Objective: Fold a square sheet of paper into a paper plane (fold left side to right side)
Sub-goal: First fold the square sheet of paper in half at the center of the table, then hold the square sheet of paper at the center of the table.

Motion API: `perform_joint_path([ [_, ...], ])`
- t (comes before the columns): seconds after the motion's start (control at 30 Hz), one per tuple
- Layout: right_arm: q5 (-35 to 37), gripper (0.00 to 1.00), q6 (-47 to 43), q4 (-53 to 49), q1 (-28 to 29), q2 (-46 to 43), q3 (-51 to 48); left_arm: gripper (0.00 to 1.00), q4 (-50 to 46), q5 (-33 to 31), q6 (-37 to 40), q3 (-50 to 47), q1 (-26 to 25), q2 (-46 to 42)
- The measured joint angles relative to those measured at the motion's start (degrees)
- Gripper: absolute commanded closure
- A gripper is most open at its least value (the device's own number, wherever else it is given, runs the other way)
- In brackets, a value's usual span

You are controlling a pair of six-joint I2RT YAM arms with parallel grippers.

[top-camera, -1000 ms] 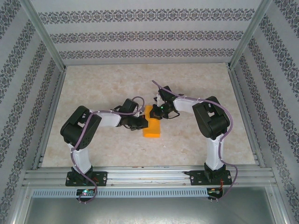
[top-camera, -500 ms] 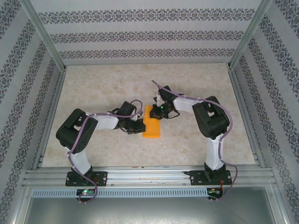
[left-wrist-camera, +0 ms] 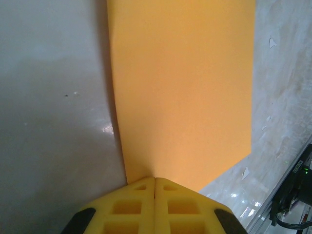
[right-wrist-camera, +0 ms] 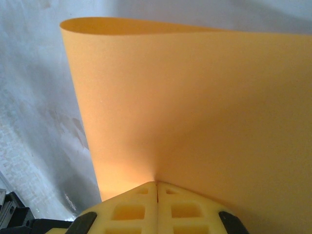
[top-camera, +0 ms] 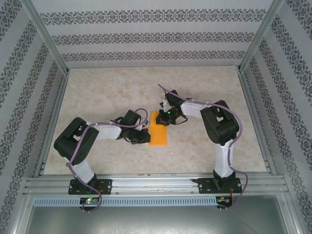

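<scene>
The square sheet of paper (top-camera: 159, 132) is bright orange and lies doubled over as a tall rectangle in the middle of the table; a paper plane is out of view. My left gripper (top-camera: 145, 138) is shut, its yellow tips (left-wrist-camera: 155, 179) touching the paper (left-wrist-camera: 185, 87) at its near left edge, with the sheet between the fingers. My right gripper (top-camera: 165, 118) is also shut and its tips (right-wrist-camera: 156, 183) rest on the sheet's far end. In the right wrist view the paper (right-wrist-camera: 195, 97) curls over at its far edge as a loose fold.
The marble-look tabletop (top-camera: 107, 92) is bounded by an aluminium frame (top-camera: 146, 184) at the near edge and patterned walls on three sides. The right arm's cable (top-camera: 168, 90) loops above the paper's far end.
My left gripper has slid toward the near edge along the paper's left side, and its arm has swung left. The right gripper and the paper stay where they were.
</scene>
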Motion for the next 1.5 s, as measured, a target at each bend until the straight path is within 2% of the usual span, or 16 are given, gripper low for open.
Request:
perform_joint_path([
  [0.33,0.0,1.00,-0.3,0.0,0.0,0.0,0.0,0.95,-1.3,-0.3,0.2,-1.7,-0.9,-2.0],
  [0.6,0.0,1.00,-0.4,0.4,-0.3,0.0,0.0,0.95,-9.4,-0.1,0.2,-1.8,-1.6,-4.7],
  [0.83,0.1,1.00,-1.0,0.9,-0.6,0.0,0.0,0.96,-14.8,0.9,0.8,4.6,0.9,-6.0],
  [1.13,0.1,1.00,-1.4,0.9,-0.6,0.0,0.0,0.96,-15.0,2.3,4.3,17.5,2.6,6.1],
  [1.33,0.1,1.00,-1.4,0.9,-0.6,0.0,0.0,0.97,-14.9,2.9,5.1,20.8,2.6,12.2],
  [1.5,0.1,1.00,-1.4,0.9,-0.6,-0.1,0.0,0.99,-14.7,3.1,5.3,20.9,2.4,13.4],
])
